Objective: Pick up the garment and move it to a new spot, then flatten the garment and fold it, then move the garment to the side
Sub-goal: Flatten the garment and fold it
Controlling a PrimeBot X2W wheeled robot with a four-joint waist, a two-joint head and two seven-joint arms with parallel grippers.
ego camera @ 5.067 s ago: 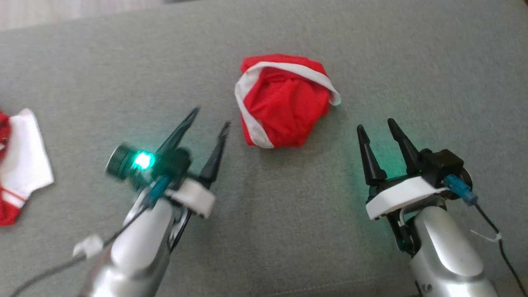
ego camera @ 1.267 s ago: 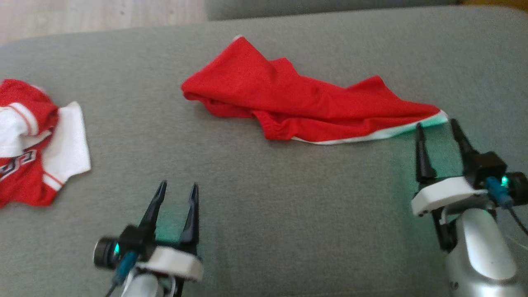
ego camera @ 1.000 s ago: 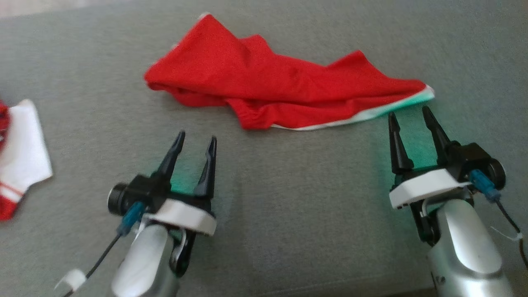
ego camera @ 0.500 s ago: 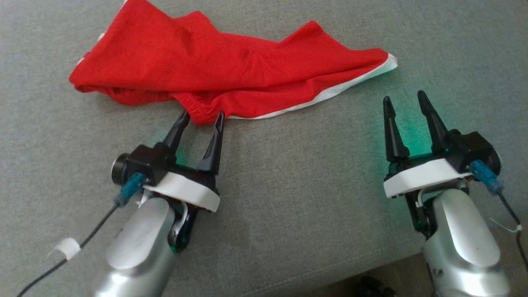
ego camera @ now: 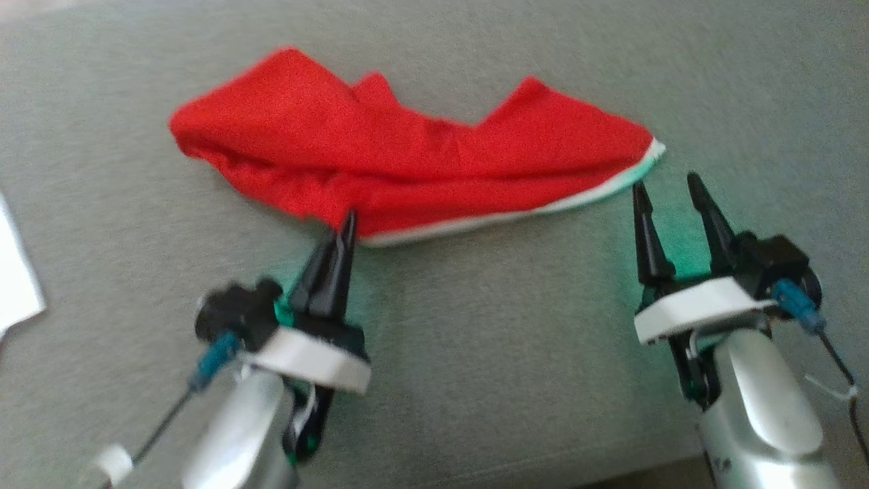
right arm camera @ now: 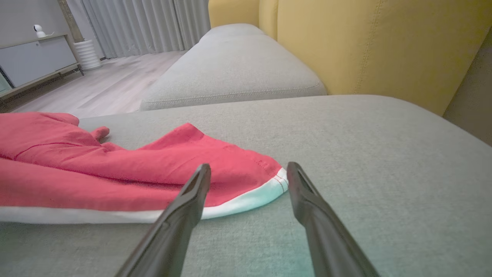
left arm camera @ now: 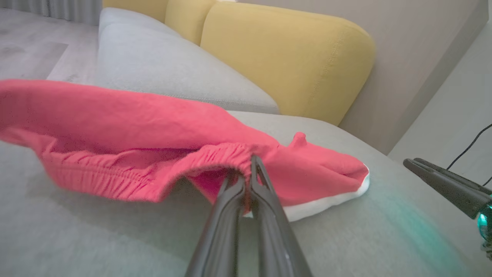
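Observation:
The garment [ego camera: 407, 163] is red with a white hem and lies stretched out and wrinkled across the grey cushion. My left gripper [ego camera: 347, 221] is shut on the near edge of it; in the left wrist view the two fingers pinch the elastic waistband [left arm camera: 230, 157] of the garment [left arm camera: 115, 127]. My right gripper [ego camera: 667, 185] stands open just short of the garment's right, white-edged corner. In the right wrist view its fingers [right arm camera: 192, 196] straddle bare cushion in front of that corner [right arm camera: 269, 184], apart from the cloth.
The grey sofa seat [ego camera: 509, 353] carries everything. A white piece of another garment [ego camera: 17, 278] lies at the far left edge. Yellow back cushions [left arm camera: 284, 57] rise behind, and a second grey seat [right arm camera: 230, 73] lies beyond. The seat's front edge runs near my right arm.
My left gripper has closed on the garment's waistband, which it straddled open half a second ago. The head camera has shifted. The right gripper stays open near the white corner.

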